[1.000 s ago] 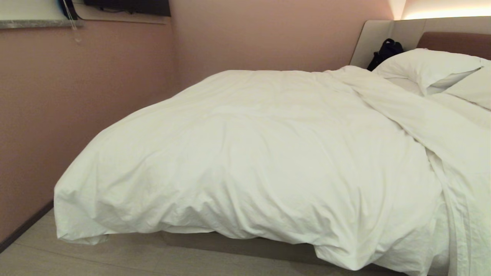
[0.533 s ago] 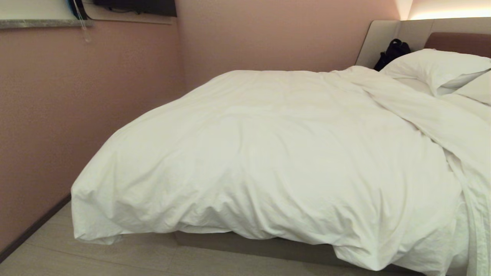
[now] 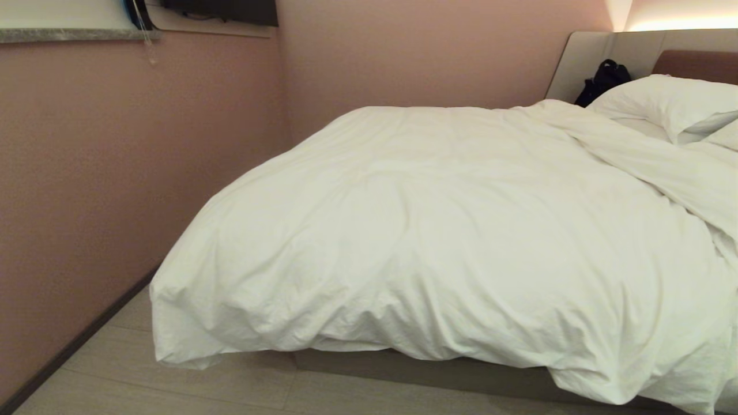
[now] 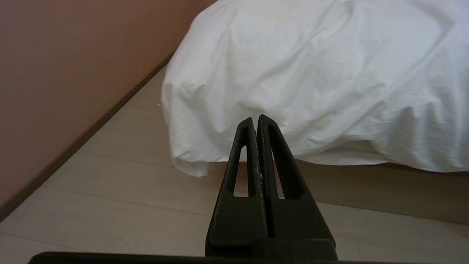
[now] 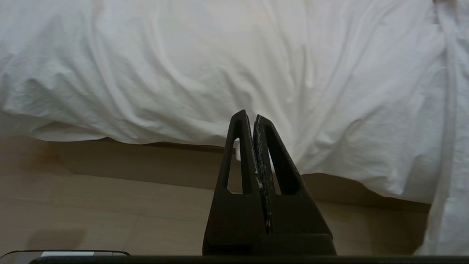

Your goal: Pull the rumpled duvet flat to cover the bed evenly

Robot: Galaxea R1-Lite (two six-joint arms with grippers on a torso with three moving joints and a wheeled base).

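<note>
The puffy white duvet (image 3: 438, 242) lies rumpled over the bed, its foot corner (image 3: 173, 323) hanging over the floor on the left. A thick fold runs diagonally toward the pillows at the right. The bed's grey-beige base (image 3: 415, 372) shows under the duvet's hem. Neither gripper is in the head view. In the left wrist view my left gripper (image 4: 255, 118) is shut and empty, off the floor in front of the duvet's hanging corner (image 4: 190, 146). My right gripper (image 5: 250, 115) is likewise shut and empty, facing the duvet's hem (image 5: 329, 154) and clear of it.
A pink wall (image 3: 86, 190) with a dark skirting runs along the left, leaving a narrow strip of pale floor (image 3: 173, 386) beside the bed. White pillows (image 3: 663, 104) and a black bag (image 3: 602, 80) sit by the padded headboard (image 3: 692, 60) at the far right.
The whole head view has shifted: the bed now sits further right and more wall shows on the left, so the camera has moved. The duvet itself lies as before.
</note>
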